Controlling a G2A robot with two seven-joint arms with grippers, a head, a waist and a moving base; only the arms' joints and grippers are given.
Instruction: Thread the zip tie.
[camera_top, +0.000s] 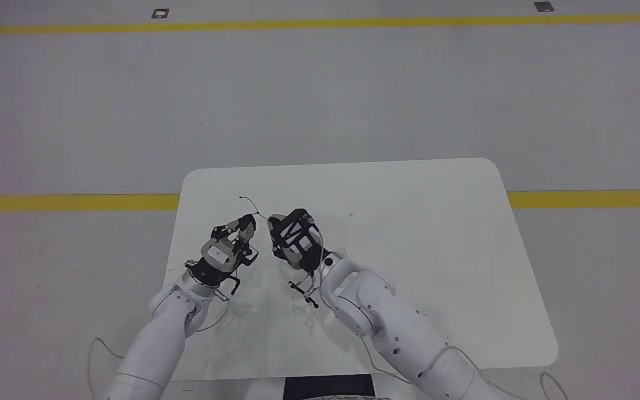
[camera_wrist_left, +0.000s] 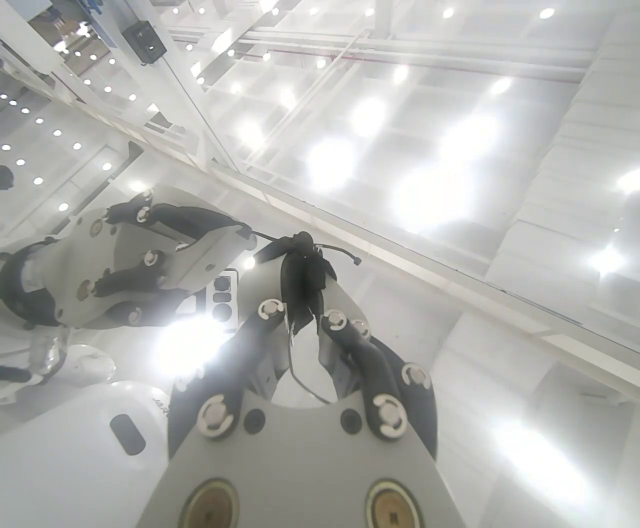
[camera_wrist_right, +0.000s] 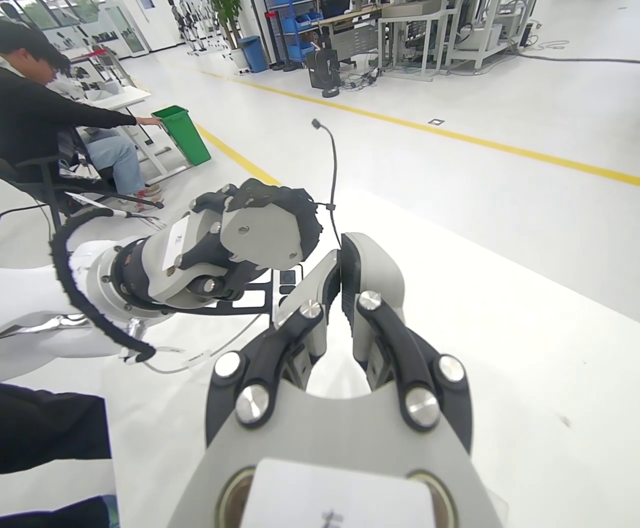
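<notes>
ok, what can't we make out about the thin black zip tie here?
- Thin black plastic zip tie, tail tip: right wrist view, buried in the shut right gripper.
- Slot of its head: too small, every view.
- Contact point of left gripper: left wrist view, covered by frayed black padding.
- Top view: tie a mere hairline.

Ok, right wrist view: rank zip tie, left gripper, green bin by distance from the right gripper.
1. zip tie, pinched in the right gripper.
2. left gripper, close beside, also on the tie.
3. green bin, far off on the floor.

Robotics lab, workbenches, yellow floor lines
</notes>
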